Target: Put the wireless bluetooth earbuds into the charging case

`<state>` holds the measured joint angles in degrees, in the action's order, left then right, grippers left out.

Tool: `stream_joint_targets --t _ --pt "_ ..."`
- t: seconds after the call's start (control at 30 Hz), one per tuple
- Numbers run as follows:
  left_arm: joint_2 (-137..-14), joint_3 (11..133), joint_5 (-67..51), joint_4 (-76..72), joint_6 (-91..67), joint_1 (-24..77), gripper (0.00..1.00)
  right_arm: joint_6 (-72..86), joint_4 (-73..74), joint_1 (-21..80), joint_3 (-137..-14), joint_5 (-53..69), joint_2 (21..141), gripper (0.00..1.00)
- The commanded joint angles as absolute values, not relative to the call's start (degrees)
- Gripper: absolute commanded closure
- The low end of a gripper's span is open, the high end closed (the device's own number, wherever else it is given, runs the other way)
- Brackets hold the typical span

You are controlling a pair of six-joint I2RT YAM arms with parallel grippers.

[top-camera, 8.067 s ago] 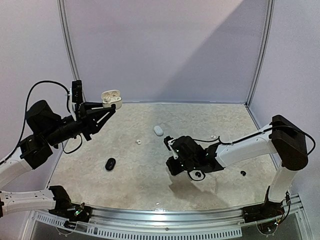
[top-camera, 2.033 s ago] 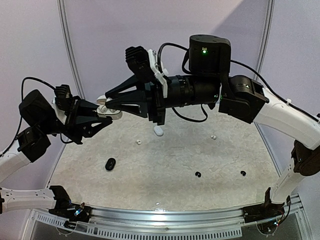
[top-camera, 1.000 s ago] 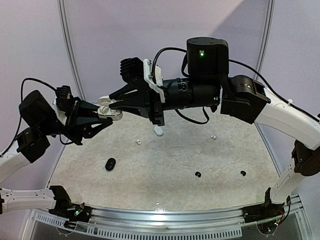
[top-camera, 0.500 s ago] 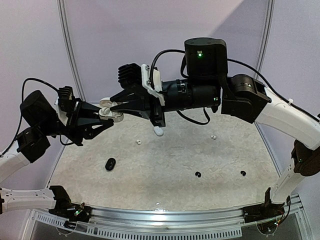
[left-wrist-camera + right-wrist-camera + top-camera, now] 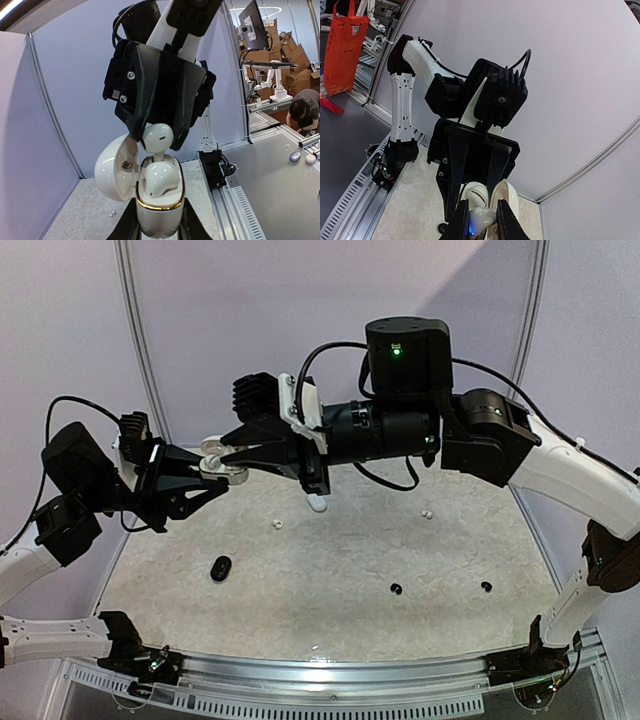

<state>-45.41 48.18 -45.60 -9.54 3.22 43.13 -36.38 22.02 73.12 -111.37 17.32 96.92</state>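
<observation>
High above the table, my left gripper (image 5: 207, 472) is shut on the white charging case (image 5: 159, 207). The case has a gold rim, stands upright, and its lid (image 5: 116, 169) is swung open to the left. One white earbud (image 5: 159, 181) sits in the near slot. My right gripper (image 5: 224, 451) comes in from the right and is shut on a second white earbud (image 5: 158, 137). This earbud hangs right over the far slot with its stem reaching into it. In the right wrist view the held earbud (image 5: 481, 218) lies between my fingers, in front of the open case (image 5: 478, 192).
On the table lie a black oval case (image 5: 221, 568) and a closed white case (image 5: 317, 502). Loose white earbuds (image 5: 277, 524) (image 5: 427, 513) and black earbuds (image 5: 396, 588) (image 5: 486, 586) lie there too. Purple walls close the back and sides.
My right gripper has moved left and far up with the earbud, closing onto the open case. The left arm and case have shifted and turned somewhat.
</observation>
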Motion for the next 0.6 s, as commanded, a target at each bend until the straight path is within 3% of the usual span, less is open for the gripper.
stream_joint_targets --t 0.0,0.57 --pt "-44.4 48.1 -46.1 -13.6 2.7 43.8 1.00 -36.9 26.7 73.1 -111.4 14.9 98.8 0.85" --pt "-44.0 47.6 -46.0 -13.6 2.3 43.8 1.00 -36.4 26.2 73.1 -110.8 13.8 98.5 0.79"
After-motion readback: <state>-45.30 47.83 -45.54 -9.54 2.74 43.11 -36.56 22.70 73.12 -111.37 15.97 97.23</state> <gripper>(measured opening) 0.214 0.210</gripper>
